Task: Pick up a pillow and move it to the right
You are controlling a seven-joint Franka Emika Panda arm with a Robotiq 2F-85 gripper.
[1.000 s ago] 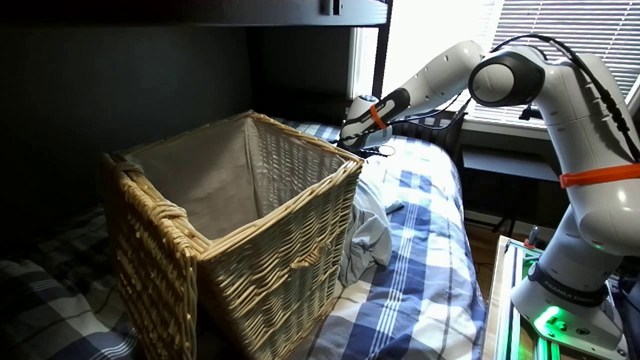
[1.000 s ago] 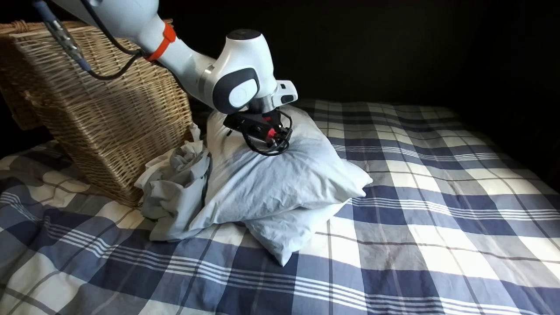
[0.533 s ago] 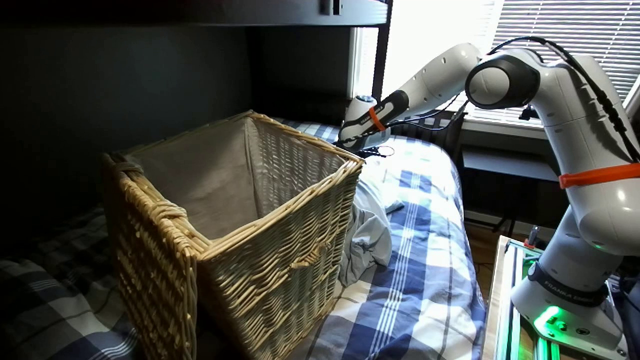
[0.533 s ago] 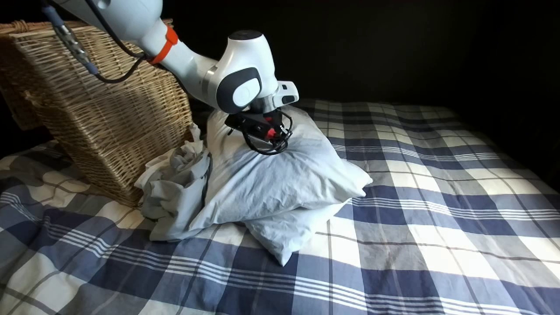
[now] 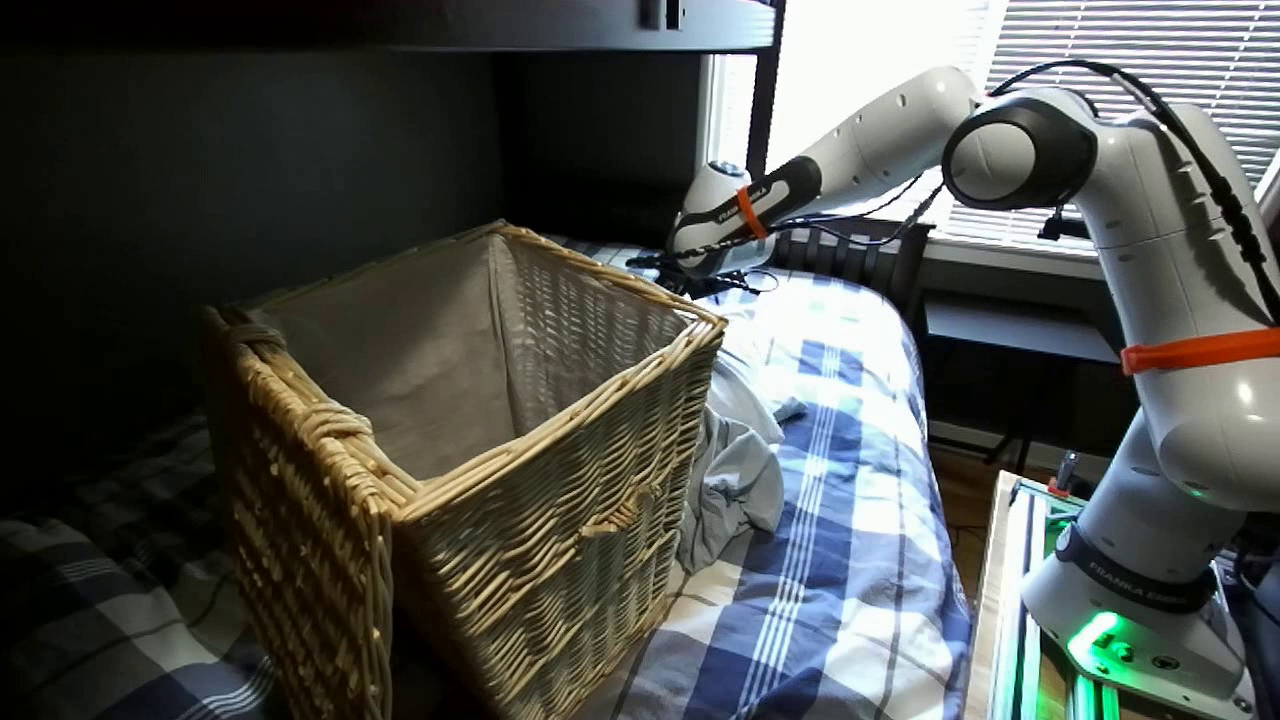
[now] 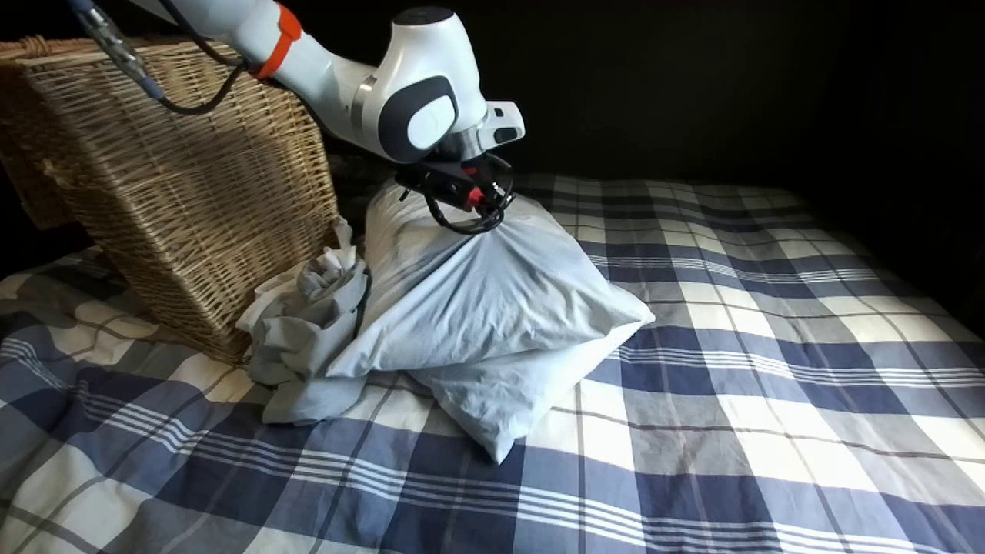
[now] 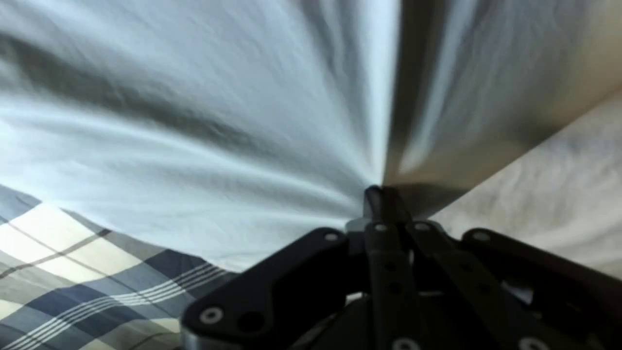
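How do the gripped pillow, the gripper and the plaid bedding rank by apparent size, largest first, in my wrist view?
By visible area:
1. Pillow, filling much of the picture
2. Gripper, its rank helped by being so close
3. Plaid bedding, showing at lower left

One box-shaped, straw-coloured wicker basket (image 5: 560, 560) stands toward the left in both exterior views. Mid-frame in an exterior view, two pale blue-grey fabric pillows (image 6: 492, 308) are visible, with one crumpled heap of grey cloth (image 6: 308, 342) to their left. In the right half of an exterior view are one white robot arm (image 5: 1150, 230) and two orange straps (image 5: 1205, 350).
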